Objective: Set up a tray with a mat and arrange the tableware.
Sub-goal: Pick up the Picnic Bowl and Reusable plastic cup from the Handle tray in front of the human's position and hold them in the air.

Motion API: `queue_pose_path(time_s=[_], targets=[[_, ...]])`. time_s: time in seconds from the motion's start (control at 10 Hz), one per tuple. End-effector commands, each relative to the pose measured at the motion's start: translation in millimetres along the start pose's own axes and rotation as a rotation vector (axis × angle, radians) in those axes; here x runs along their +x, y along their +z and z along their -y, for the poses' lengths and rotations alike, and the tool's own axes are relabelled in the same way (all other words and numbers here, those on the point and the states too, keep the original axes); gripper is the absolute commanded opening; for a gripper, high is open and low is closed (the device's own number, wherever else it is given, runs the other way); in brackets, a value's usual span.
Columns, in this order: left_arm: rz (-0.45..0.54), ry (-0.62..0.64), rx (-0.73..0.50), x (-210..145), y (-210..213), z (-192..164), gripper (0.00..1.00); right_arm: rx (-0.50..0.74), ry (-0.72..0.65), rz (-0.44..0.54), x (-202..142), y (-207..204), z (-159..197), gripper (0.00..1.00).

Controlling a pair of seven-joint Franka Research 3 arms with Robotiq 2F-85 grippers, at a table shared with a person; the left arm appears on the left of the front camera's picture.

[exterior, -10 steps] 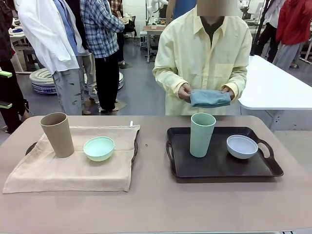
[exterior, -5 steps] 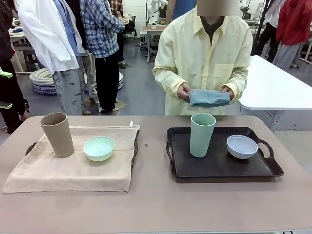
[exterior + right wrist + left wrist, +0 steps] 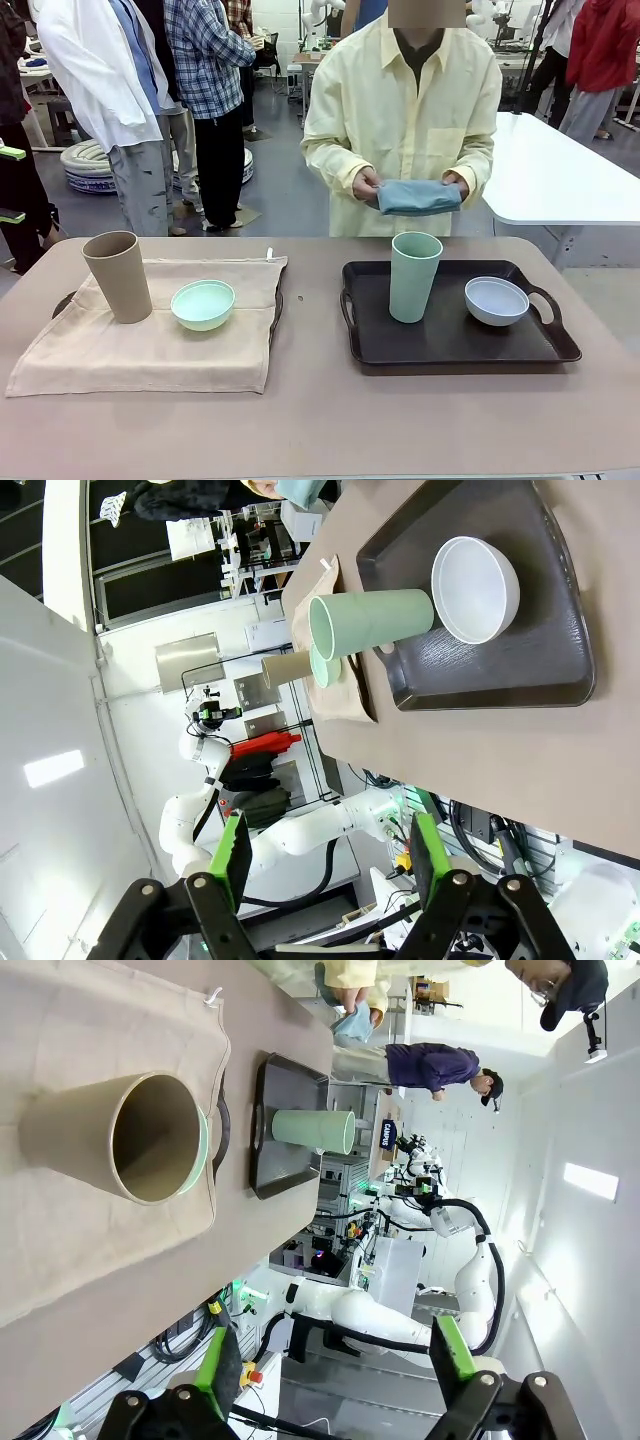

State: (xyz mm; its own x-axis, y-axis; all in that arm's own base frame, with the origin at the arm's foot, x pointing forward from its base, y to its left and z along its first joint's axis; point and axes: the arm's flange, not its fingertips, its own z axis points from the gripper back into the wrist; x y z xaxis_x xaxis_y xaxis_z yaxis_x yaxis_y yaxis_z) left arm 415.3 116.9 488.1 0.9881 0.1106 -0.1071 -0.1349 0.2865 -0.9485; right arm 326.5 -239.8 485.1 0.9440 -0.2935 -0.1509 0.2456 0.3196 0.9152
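On the left, a tan cup (image 3: 116, 275) and a mint green bowl (image 3: 203, 303) stand on a beige mat (image 3: 150, 350) that covers a tray. On the right, a bare black tray (image 3: 450, 345) holds a pale green cup (image 3: 414, 275) and a greyish white bowl (image 3: 496, 300). Across the table a person holds a folded blue mat (image 3: 418, 197) in both hands at waist height. My left gripper (image 3: 335, 1360) is open and empty, well back from the tan cup (image 3: 130, 1140). My right gripper (image 3: 330, 860) is open and empty too, away from the black tray (image 3: 500, 670) and its green cup (image 3: 370, 620).
The bare tan tabletop (image 3: 320, 420) runs between the two trays and along the near edge. Behind the person stand a white table (image 3: 560, 170) at the right and several other people at the left.
The person has shifted a little to the left and raised the folded blue mat slightly. The cups, bowls and trays have not moved.
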Motion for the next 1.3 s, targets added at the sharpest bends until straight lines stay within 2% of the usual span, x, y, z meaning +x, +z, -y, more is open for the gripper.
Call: queue_pose_path(time_s=[0.0, 0.2, 0.3, 0.4, 0.5, 0.6, 0.7, 0.8, 1.1, 1.2], targets=[[0.004, 0.006, 0.009, -1.3, 0.3, 0.2, 1.00, 0.006, 0.006, 0.002, 0.5, 0.3, 0.1, 0.83], [0.000, 0.000, 0.000, 0.0, 0.0, 0.0, 1.00, 0.006, 0.006, 0.002, 0.5, 0.3, 0.1, 0.83], [-0.001, -0.109, 0.045, -3.8, -9.2, 24.0, 1.00, 0.000, 0.000, 0.000, 0.0, 0.0, 0.0, 0.83], [-0.043, -0.254, 0.099, -9.9, -31.5, 54.9, 1.00, -0.065, -0.007, 0.021, 0.8, -10.0, -17.8, 0.83], [-0.070, -0.343, 0.169, -14.5, -52.8, 82.0, 1.00, -0.120, -0.012, 0.031, 4.7, -19.3, -33.0, 0.83], [-0.095, -0.433, 0.269, -21.5, -79.6, 113.6, 1.00, -0.197, -0.025, 0.038, 8.0, -35.6, -52.2, 0.83], [-0.123, -0.477, 0.326, -21.4, -97.7, 126.9, 1.00, -0.245, -0.027, 0.051, 11.0, -42.5, -61.5, 0.83], [-0.122, -0.534, 0.451, -21.1, -127.4, 146.8, 1.00, -0.338, -0.046, 0.045, 12.3, -61.1, -73.0, 0.83], [-0.118, -0.751, 0.789, -13.4, -217.9, 169.4, 1.00, -0.600, -0.109, 0.055, 19.8, -120.7, -86.6, 0.83], [-0.183, -0.836, 0.881, -11.8, -244.6, 169.1, 1.00, -0.674, -0.134, 0.029, 20.5, -140.9, -86.2, 0.83]])
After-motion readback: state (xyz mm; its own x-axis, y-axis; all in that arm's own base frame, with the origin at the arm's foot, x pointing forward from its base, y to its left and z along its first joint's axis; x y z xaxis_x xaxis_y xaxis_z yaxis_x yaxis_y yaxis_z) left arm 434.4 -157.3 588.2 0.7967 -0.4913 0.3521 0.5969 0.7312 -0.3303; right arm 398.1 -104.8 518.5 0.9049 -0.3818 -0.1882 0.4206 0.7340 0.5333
